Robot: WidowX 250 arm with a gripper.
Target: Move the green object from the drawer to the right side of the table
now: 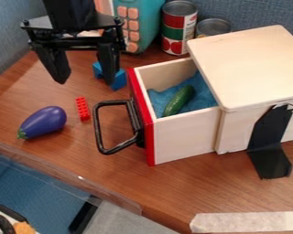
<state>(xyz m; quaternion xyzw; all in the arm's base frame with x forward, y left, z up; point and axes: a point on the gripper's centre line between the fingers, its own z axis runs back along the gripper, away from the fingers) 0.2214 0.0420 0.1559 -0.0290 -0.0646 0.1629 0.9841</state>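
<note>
"Blue fabric panels [246, 13] back the brown wooden table [75, 162], with the gripper [86, 82] hanging at the upper left. How do its jaws stand?"

"Well apart, with nothing between them."

"And the green thing?"

"That's the cucumber [179, 100], lying aslant on blue cloth [202, 91] in the pulled-out drawer [184, 141]. I'd carry the gripper over the red front [141, 116] with height to spare, then turn it so the jaws close across the narrow waist, not end to end."

"What would you watch for?"

"Its far end points toward the wooden box [246, 64], whose top could crowd a finger. Come straight down around the middle and stop before the tips dig into the cloth; pinched folds might come up too. Close gently, since smooth skin may roll, and lift upright until it clears the walls."

"Then where?"

"Right side of the table, past the box, I'd say. Strips of pale tape [246, 221] run along the edge there, so I'd choose a spot safely inside them."

"Anything else about?"

"Black handle [100, 132] on the front, an eggplant [44, 122] and a red brick [82, 109] on the wood beside it, a blue block [118, 80] farther back, and two cans [179, 27] behind the drawer. Best leave those alone."
</note>
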